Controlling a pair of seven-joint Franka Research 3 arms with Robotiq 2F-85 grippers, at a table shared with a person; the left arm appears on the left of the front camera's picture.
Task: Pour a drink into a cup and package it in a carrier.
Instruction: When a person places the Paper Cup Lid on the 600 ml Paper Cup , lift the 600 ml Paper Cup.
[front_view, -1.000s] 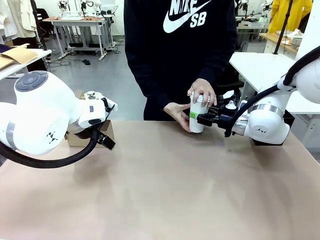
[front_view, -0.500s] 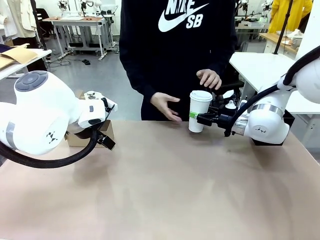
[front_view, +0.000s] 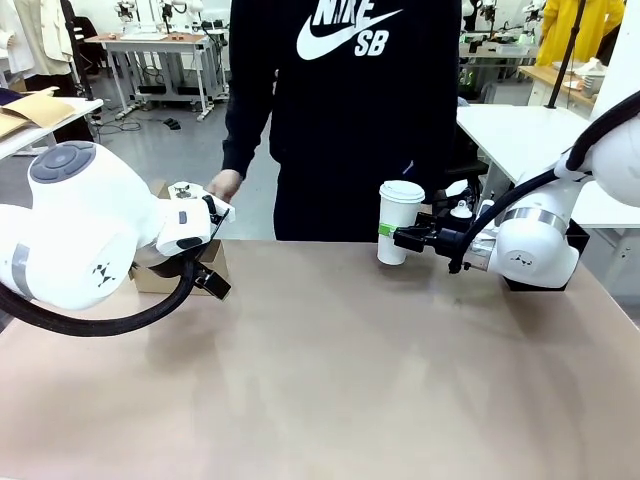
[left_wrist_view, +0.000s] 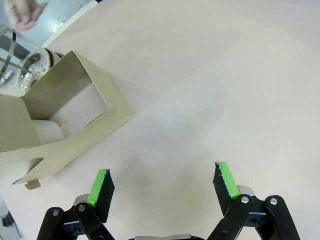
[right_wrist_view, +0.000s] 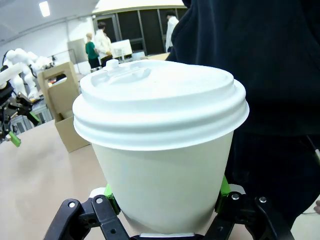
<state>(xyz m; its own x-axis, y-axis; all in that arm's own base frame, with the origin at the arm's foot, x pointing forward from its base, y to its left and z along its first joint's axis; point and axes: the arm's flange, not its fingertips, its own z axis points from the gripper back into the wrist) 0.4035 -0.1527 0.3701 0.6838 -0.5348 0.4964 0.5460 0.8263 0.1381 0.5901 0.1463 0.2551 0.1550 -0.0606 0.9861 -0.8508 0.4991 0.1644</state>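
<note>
Gripping the cup (front_view: 401, 212) low on its wall, the right gripper (front_view: 396, 237) has its green pads (front_view: 385, 230) closed on either side, centre right of the front view. The carrier (front_view: 214, 262) sits well apart at centre left, half behind the left arm (front_view: 80, 225); the left gripper (left_wrist_view: 162, 182) hangs spread and empty beside it. A hard squeeze could buckle the paper (or pop the lid (front_view: 402, 189)); a fast swing could slosh it, and the cup may clip that arm or the carrier's handle (right_wrist_view: 56, 80).
</note>
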